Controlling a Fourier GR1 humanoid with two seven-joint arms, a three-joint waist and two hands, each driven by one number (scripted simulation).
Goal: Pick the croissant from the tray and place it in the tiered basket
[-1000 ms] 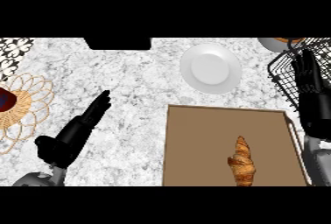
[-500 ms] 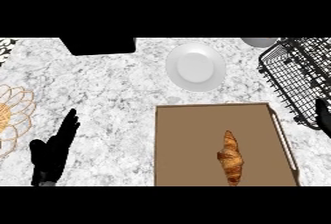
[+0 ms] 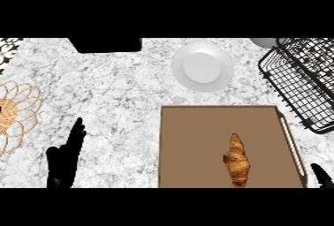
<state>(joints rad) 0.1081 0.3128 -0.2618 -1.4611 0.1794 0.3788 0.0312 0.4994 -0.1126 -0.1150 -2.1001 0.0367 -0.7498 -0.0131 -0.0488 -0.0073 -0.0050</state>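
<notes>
A golden croissant (image 3: 237,160) lies lengthwise on the brown tray (image 3: 195,141), toward the tray's near right side. The black wire tiered basket (image 3: 303,79) stands at the far right, beyond the tray's right corner. My left hand (image 3: 65,154) rests open at the lower left of the counter, fingers straight and pointing away, well left of the tray. Only a black tip of my right hand (image 3: 322,174) shows at the lower right edge, just right of the tray; its fingers are hidden.
A white plate (image 3: 202,66) sits behind the tray. A woven wire trivet (image 3: 14,115) lies at the left edge. A black block (image 3: 106,44) stands at the far edge, with a pale object (image 3: 263,42) near the basket.
The view has shifted: tray, plate and basket now sit further left. My right arm, earlier over the basket at the right, has dropped almost out of view. The croissant stays put on the tray.
</notes>
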